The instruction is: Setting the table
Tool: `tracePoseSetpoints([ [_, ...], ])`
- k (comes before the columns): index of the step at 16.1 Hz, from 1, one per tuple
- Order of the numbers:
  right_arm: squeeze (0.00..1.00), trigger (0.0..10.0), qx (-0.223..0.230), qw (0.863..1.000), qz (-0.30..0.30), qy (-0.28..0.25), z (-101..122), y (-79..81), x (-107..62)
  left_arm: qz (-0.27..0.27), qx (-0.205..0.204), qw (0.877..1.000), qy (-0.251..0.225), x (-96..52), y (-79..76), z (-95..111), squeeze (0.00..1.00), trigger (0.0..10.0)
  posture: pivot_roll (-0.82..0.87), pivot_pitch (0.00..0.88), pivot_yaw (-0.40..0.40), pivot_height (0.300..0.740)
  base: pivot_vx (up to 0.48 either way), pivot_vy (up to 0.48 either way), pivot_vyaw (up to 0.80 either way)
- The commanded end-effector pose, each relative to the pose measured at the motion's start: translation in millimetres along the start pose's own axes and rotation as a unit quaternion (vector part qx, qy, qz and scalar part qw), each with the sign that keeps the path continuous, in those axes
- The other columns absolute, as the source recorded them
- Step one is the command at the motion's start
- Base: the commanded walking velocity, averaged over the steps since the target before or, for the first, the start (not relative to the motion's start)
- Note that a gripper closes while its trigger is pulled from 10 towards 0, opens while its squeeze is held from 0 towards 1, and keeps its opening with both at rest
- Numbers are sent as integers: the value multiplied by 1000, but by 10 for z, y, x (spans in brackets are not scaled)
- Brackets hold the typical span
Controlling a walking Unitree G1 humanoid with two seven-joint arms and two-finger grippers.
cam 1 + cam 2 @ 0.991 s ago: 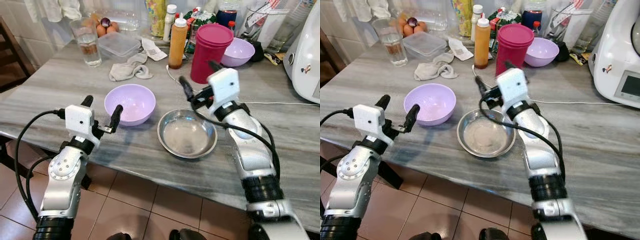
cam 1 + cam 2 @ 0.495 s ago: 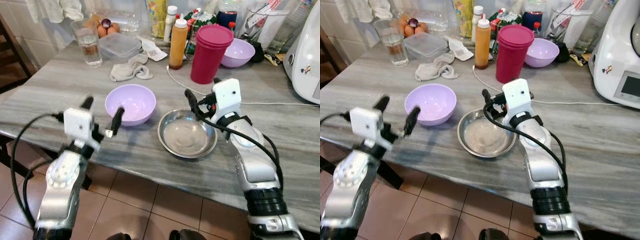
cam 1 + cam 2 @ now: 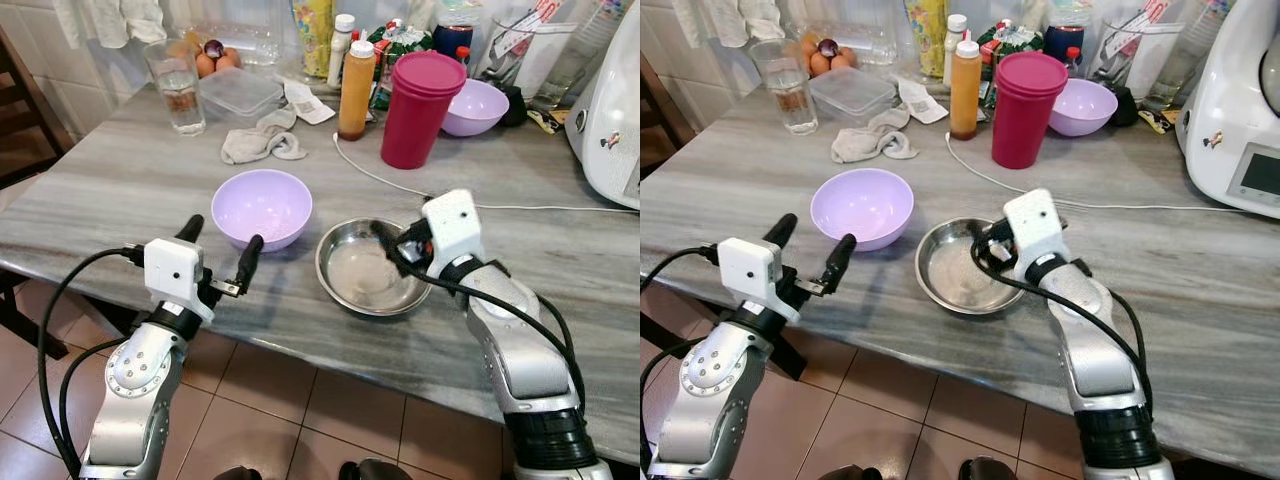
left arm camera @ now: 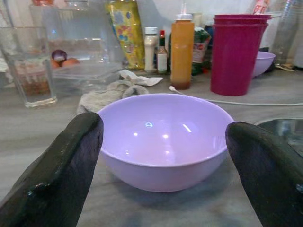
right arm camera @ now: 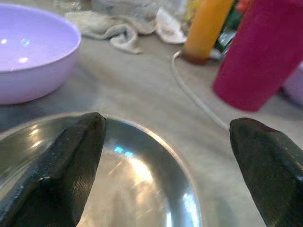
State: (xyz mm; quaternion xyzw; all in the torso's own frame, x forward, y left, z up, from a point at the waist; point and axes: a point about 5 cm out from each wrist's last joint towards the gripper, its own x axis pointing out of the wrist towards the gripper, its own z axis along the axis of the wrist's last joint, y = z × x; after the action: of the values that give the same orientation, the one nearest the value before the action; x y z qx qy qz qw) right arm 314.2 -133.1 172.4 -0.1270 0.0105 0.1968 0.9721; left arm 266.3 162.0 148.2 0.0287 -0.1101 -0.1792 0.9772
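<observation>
Our right end effector (image 3: 392,243) hangs open over the steel bowl's (image 3: 372,270) right rim on the bench (image 3: 120,180); we judge it light, stiff and slippery, best pinched at the rim. Our left end effector (image 3: 222,246), fingers spread, faces the lilac bowl (image 3: 262,205).

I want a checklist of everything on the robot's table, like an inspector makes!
Surface: grey streaked table.
Job's things: purple bowl beside steel dish, both empty; second purple bowl at the back.
Clutter: red tumbler, orange bottle, glass, rag, plastic box, eggs, white appliance.
Grippers: left gripper open, facing the near purple bowl; right gripper open over the dish's rim.
Cables: white cord across the table.
Surroundings: tiled floor, chair.
</observation>
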Motion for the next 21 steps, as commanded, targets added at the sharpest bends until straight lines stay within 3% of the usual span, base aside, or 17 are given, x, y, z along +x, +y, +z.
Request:
tracePoseSetpoints([
  [1, 1000, 10000, 0, 1000, 1, 7, 24, -12, -30, -34, -1, 999, 10, -36, -11, 12, 0, 10000, -163, 110, -24, 740, 0, 0, 0],
  [8, 1000, 10000, 33, 998, 24, 54, -34, 15, 18, -46, 18, 999, 16, 14, 133, 44, 0, 10000, -162, 111, -19, 740, 0, 0, 0],
  [17, 1000, 10000, 50, 989, 91, 101, -120, 231, 101, -78, 11, 996, 29, -31, 105, 0, 0, 10000, -151, 121, -21, 740, 0, 0, 0],
  [21, 1000, 10000, 60, 989, 86, 108, -132, 229, 128, -80, 11, 996, 30, -21, 98, -3, 0, 10000, -151, 123, -20, 740, 0, 0, 0],
])
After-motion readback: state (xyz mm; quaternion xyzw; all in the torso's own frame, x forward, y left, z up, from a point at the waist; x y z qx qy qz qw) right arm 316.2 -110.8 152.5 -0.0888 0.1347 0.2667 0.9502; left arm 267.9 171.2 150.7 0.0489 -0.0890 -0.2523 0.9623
